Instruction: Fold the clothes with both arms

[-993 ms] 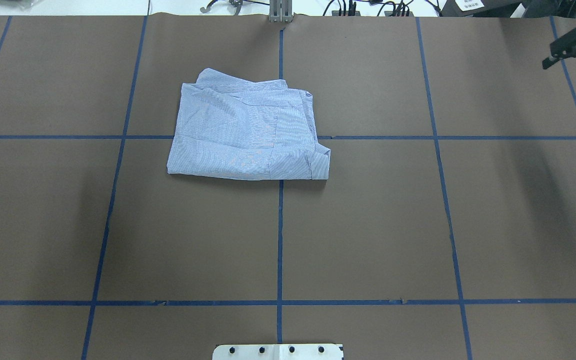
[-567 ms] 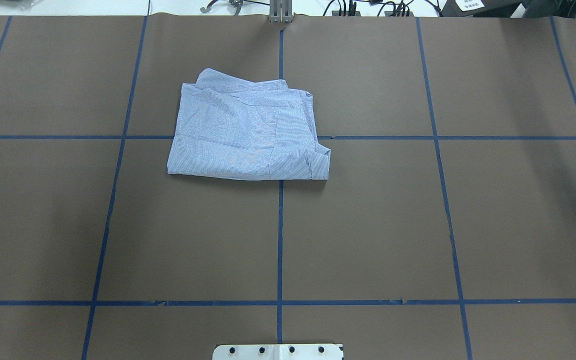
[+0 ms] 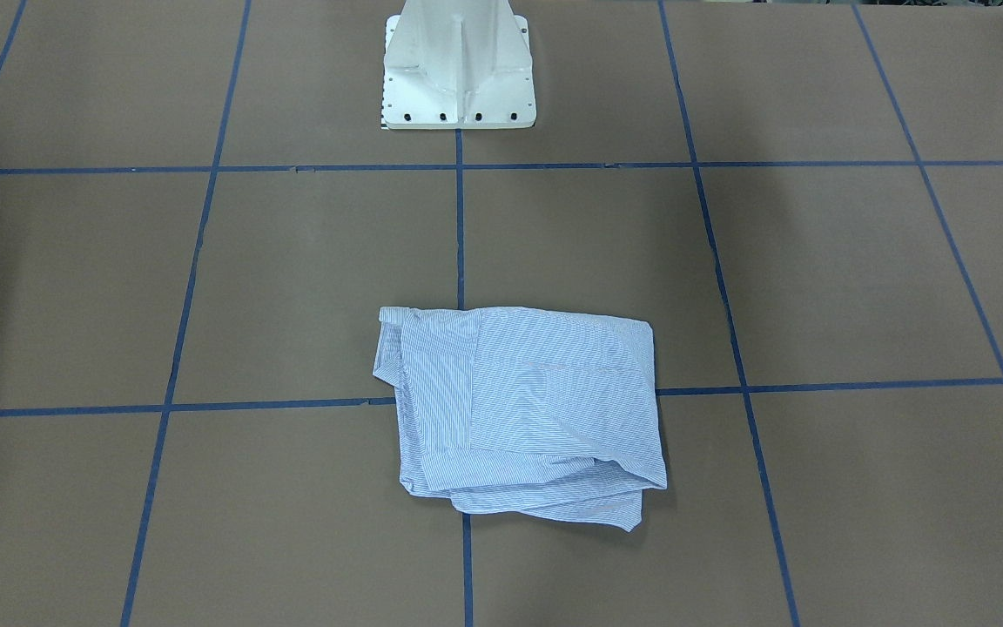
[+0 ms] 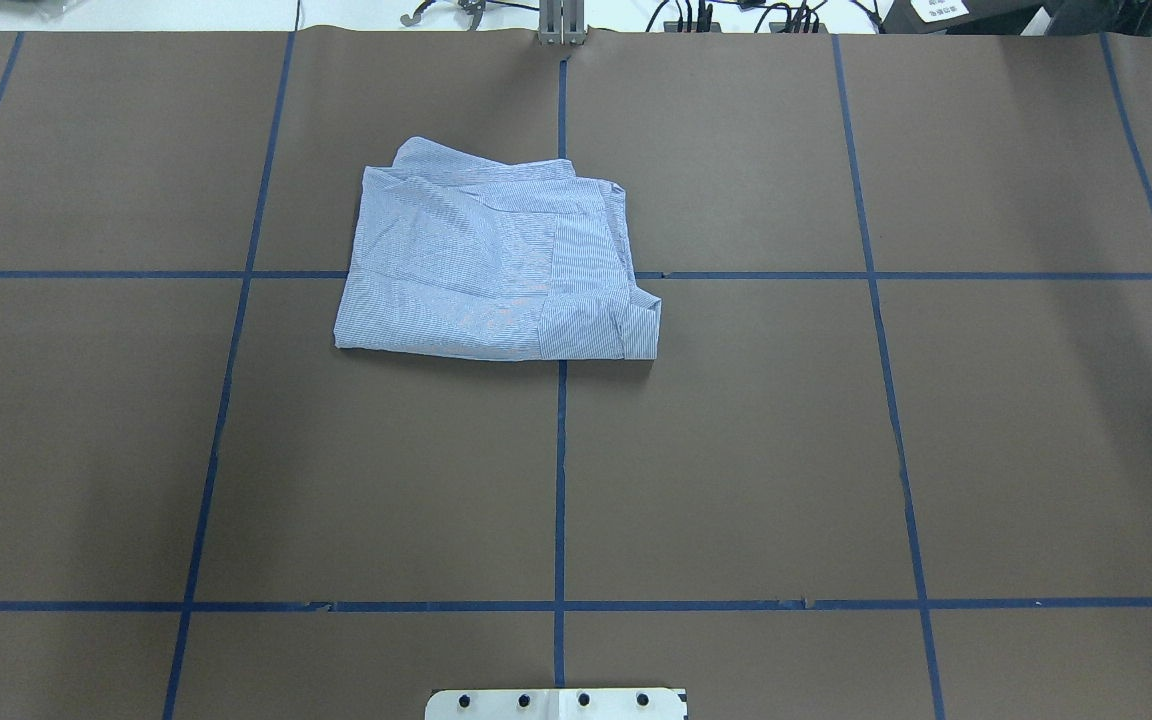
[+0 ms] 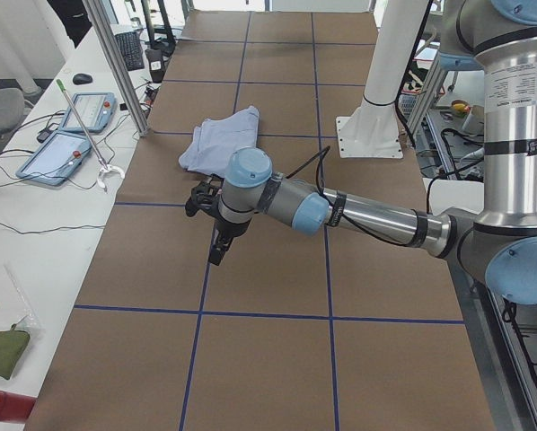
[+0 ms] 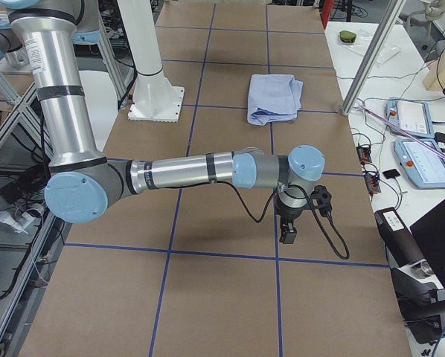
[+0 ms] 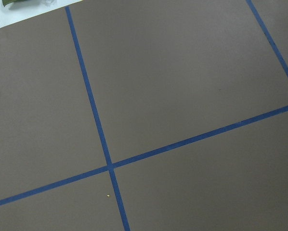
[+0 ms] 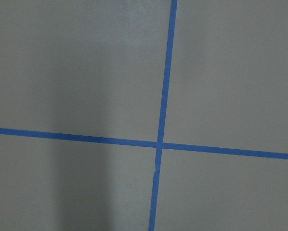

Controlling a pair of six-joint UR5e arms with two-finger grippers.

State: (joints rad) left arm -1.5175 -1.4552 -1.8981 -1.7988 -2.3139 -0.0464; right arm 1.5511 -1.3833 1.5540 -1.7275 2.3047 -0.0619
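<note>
The light blue striped shirt [image 4: 476,270] lies folded into a rough rectangle on the brown table, left of centre and towards the far side in the overhead view. It also shows in the front view [image 3: 528,409], the left side view [image 5: 222,136] and the right side view [image 6: 274,99]. Nothing touches it. My left gripper [image 5: 215,244] hangs over bare table well away from the shirt. My right gripper [image 6: 289,232] hangs over bare table near the other end. Both show only in the side views, so I cannot tell if they are open or shut. Both wrist views show tabletop and blue tape, the left one also a white bench edge and a bit of something green.
The white pedestal base [image 3: 458,78] stands at the robot's side of the table. Blue tape lines [image 4: 559,480] grid the brown surface. Side benches hold teach pendants [image 5: 71,135] [image 6: 423,141] and cables. An aluminium post [image 5: 116,63] stands beside the shirt's end of the table.
Earlier both grippers showed at the left and right edges of the overhead view; both have since moved outward and out of it. The shirt has not moved.
</note>
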